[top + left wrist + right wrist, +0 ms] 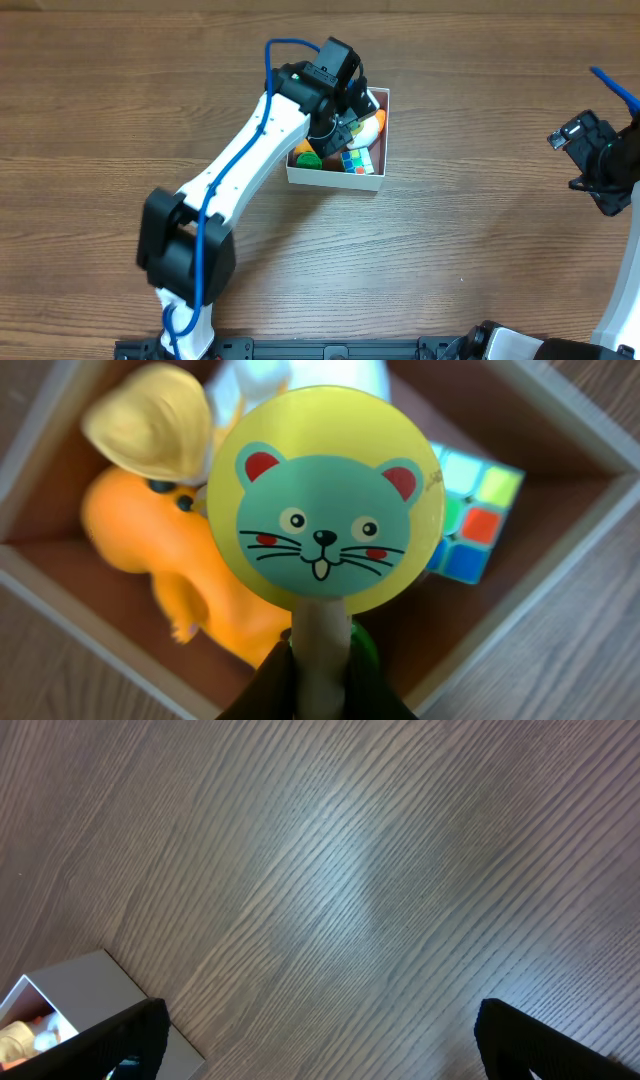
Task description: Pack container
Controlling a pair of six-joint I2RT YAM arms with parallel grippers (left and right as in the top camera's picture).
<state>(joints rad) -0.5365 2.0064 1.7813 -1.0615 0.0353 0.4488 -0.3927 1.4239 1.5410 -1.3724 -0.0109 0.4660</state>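
The container (372, 183) is a square white box with a brown inside, at the table's upper middle. My left gripper (322, 680) is shut on the pale handle of a yellow round paddle toy (325, 500) with a teal mouse face, held over the container (560, 415). Under it lie an orange toy, a white toy with a cream-yellow hat and a colour cube (475, 525). From overhead the left gripper (340, 118) covers much of the box; the cube (356, 160) and a green piece (308, 158) show. My right gripper (318, 1040) is open and empty over bare wood, far right (600, 165).
The container's white corner (90, 982) shows at the lower left of the right wrist view. The left arm reaches diagonally from the front left base (185, 250) to the box. Wood table all round.
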